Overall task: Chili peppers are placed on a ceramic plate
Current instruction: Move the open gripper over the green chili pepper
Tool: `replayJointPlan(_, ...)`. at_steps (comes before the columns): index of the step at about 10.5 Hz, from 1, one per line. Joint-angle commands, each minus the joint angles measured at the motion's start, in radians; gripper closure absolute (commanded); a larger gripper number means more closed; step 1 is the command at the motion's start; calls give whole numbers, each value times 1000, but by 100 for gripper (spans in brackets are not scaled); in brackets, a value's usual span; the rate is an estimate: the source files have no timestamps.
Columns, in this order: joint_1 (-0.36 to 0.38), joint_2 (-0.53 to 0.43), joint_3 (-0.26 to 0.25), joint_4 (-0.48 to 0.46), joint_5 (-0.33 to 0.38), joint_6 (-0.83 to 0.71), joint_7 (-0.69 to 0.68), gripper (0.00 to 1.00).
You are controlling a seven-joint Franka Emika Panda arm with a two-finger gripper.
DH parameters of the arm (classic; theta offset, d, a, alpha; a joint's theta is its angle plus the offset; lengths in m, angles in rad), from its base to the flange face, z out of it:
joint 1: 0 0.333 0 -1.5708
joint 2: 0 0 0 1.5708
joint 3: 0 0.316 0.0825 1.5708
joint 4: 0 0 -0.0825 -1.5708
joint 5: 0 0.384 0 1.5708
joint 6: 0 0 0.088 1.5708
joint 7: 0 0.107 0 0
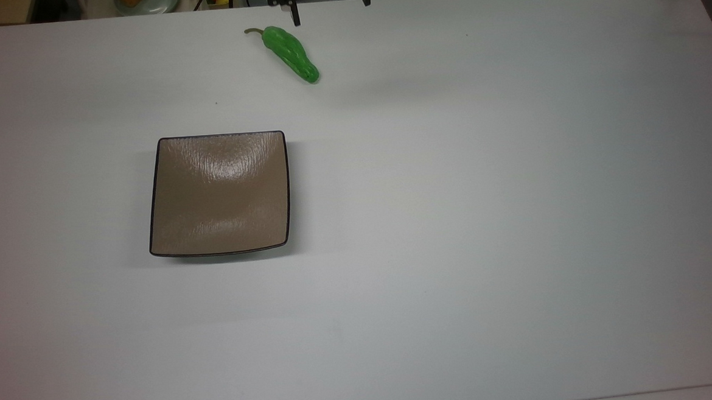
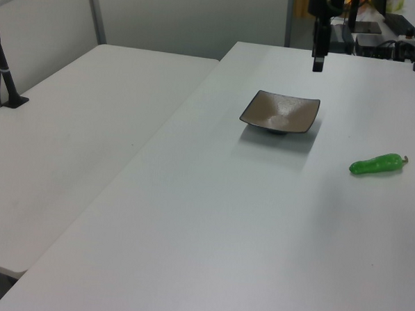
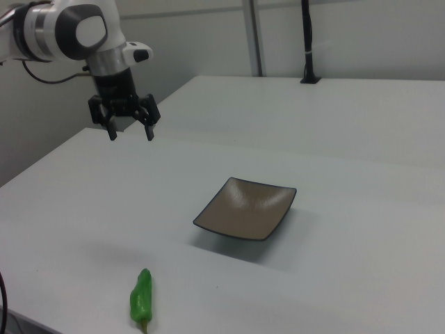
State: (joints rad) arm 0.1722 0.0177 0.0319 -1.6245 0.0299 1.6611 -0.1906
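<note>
Right view: the gripper (image 3: 130, 133) is hanging wide open, holding nothing; the chili pepper (image 3: 141, 296) is looking light, glossy, probably slippery — grab its thick middle.

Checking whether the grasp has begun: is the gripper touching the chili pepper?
Apart. In the right view the gripper hangs open high above the table, while the chili pepper lies on the tabletop far below it, toward the right view's bottom edge.
</note>
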Motion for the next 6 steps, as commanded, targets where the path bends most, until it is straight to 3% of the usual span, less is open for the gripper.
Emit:
replayJointPlan(1,-22,-16,-10,-26,10,-27,-344,0)
replayJointPlan(3,-36,-24,-9,-34,7,-66,-475,0)
replayJointPlan(6,-51,-74,-9,-99,7,-93,-467,0)
